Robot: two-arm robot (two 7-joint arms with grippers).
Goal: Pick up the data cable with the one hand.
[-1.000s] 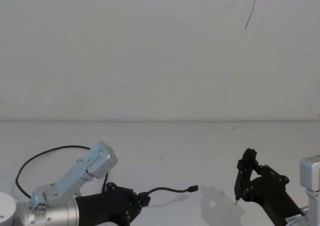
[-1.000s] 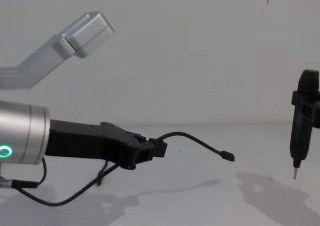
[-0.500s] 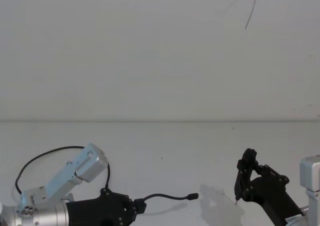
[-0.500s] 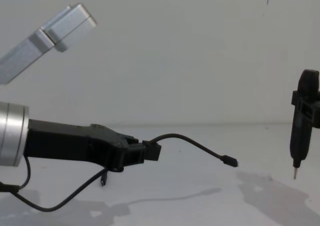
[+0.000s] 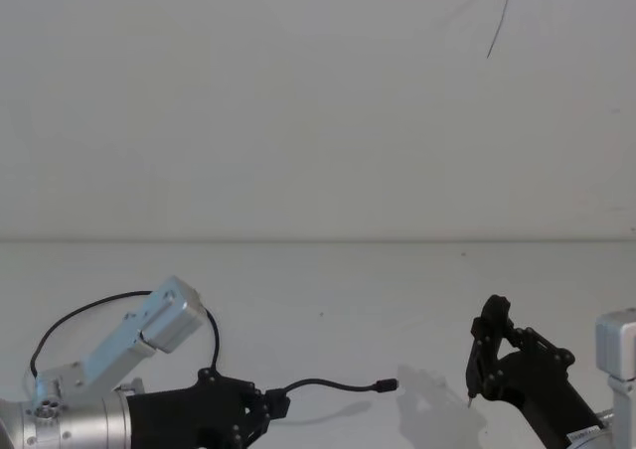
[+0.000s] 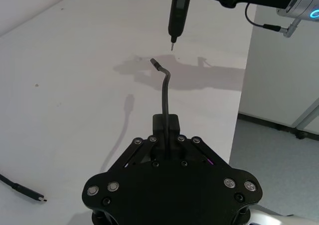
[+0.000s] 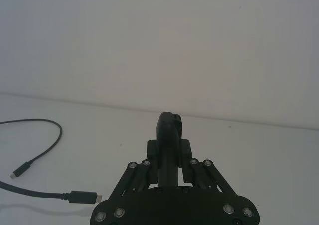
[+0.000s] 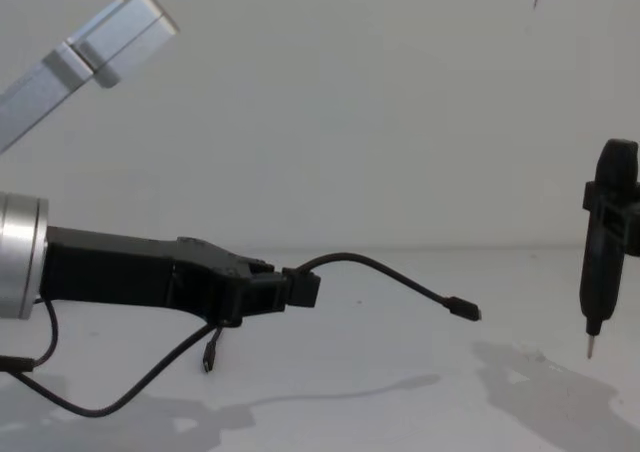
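Data cable (image 6: 165, 98) hangs clenched in left claw (image 8: 298, 289), apparently lifted; right claw (image 8: 592, 322) closed, hovering apart.

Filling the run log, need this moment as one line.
phase: lift | left gripper: shut on data cable, off table | free plug: in air, toward right gripper | right gripper: parked right

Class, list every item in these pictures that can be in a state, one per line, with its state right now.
left pincer, shut on the data cable, holding it off the table.
data cable, gripped near one plug; that end sticks out in the air, and the rest droops in a loop below.
right pincer, holding a black pen-like tool at the right, the tool's tip pointing down, apart from the data cable.
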